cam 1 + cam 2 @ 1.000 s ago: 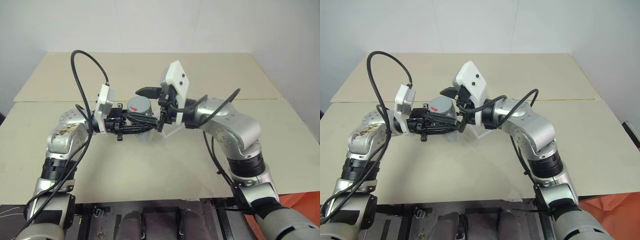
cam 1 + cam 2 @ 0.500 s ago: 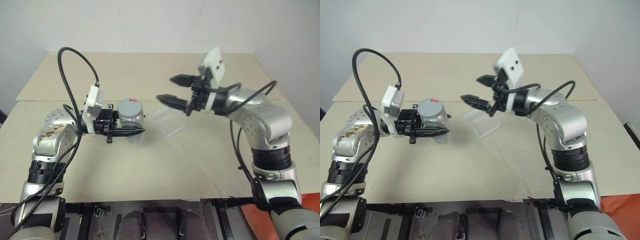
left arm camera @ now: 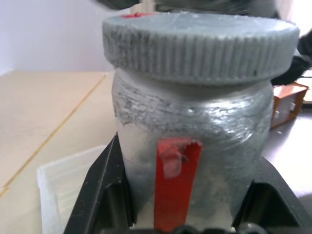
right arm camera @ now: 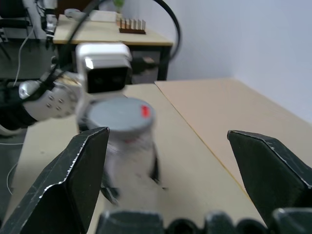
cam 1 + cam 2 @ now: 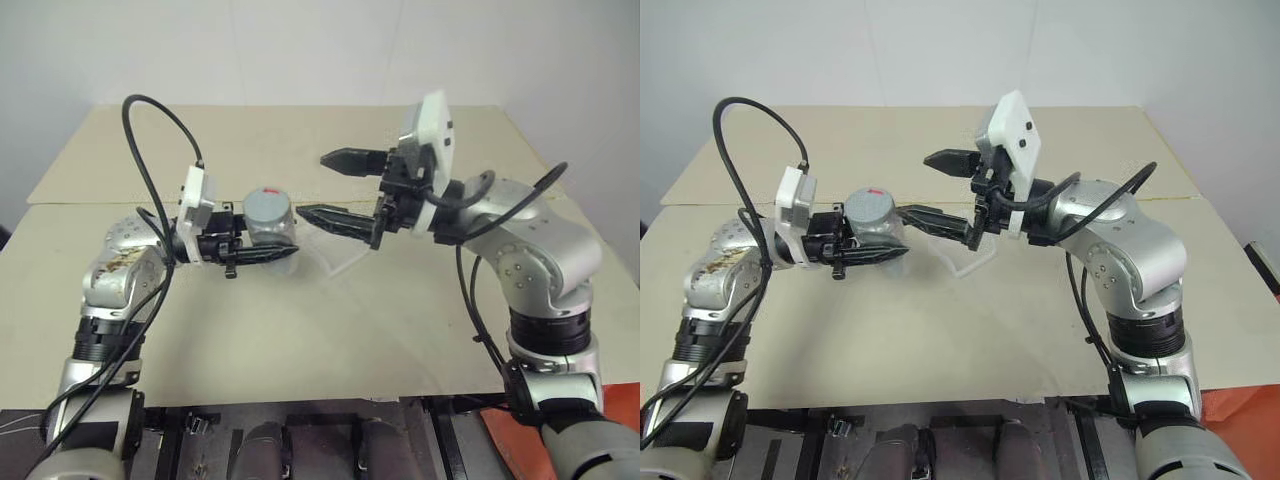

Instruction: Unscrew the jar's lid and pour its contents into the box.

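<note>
My left gripper (image 5: 272,243) is shut on the jar (image 5: 270,230) and holds it upright above the table. The jar is silvery with a red label stripe (image 3: 174,185). The grey ribbed lid (image 5: 268,205), with a small red mark at its edge, sits on top of the jar. The contents are hidden inside. My right gripper (image 5: 312,185) stands open just right of the lid, pointing at it, one finger above the other, touching nothing. The clear box (image 5: 345,258) rests on the table below the right gripper, partly hidden by it.
The beige table (image 5: 300,340) has a seam running across behind the arms and a second sheet (image 5: 150,110) beyond it up to the white wall. Cables loop above my left arm and below my right arm (image 5: 475,310).
The right gripper, which sat around the lid a second ago, let go and drew away right and up, then came partway back. The lid stays on the jar in the left gripper.
</note>
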